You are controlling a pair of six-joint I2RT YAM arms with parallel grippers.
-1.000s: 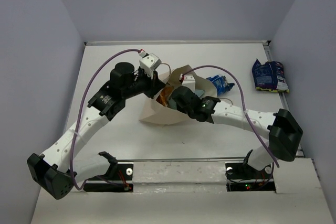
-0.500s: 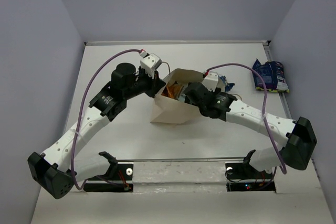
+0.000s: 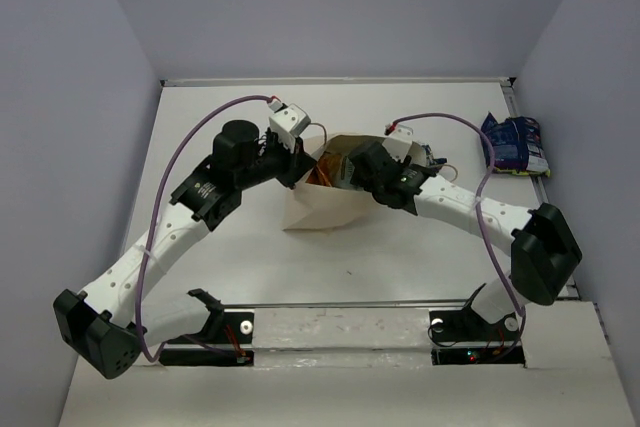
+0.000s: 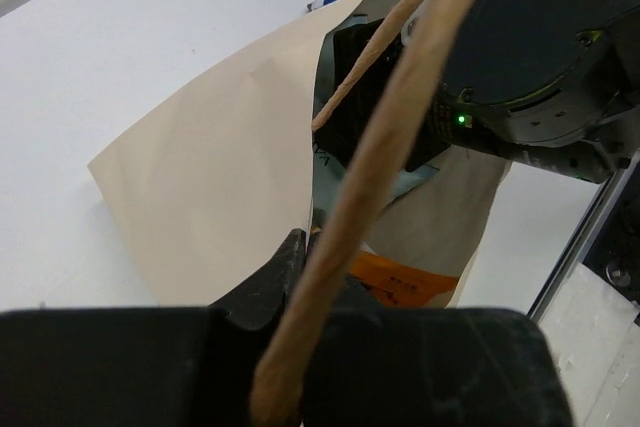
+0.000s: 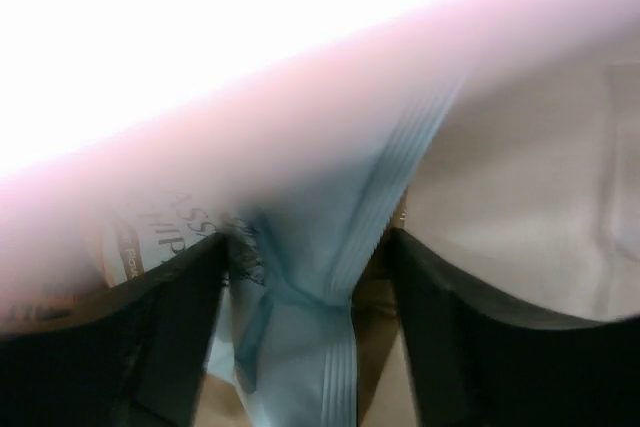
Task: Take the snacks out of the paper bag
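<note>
The tan paper bag [image 3: 318, 209] stands mid-table, mouth facing up. My left gripper [image 3: 301, 161] is shut on the bag's rim [image 4: 300, 209]; a loop handle [image 4: 392, 137] crosses in front of the left wrist view. The orange chip bag [image 4: 402, 283] shows inside the paper bag. My right gripper [image 3: 347, 173] reaches into the mouth. It is open, with its fingers [image 5: 168, 332] on either side of the light-blue chip bag [image 5: 318, 347]. The dark navy packet [image 3: 514, 144] lies at the far right. The small shiny blue packet [image 3: 432, 155] peeks out behind the right arm.
The table's back edge [image 3: 340, 81] and the side walls close in the work area. The right arm's purple cable [image 3: 470, 142] arcs over the small blue packet. The right arm's body [image 4: 530, 47] looms close over the bag in the left wrist view.
My right gripper has moved back and into the bag's mouth. The bag has shifted and its mouth stands more open. The left gripper has kept its hold on the rim.
</note>
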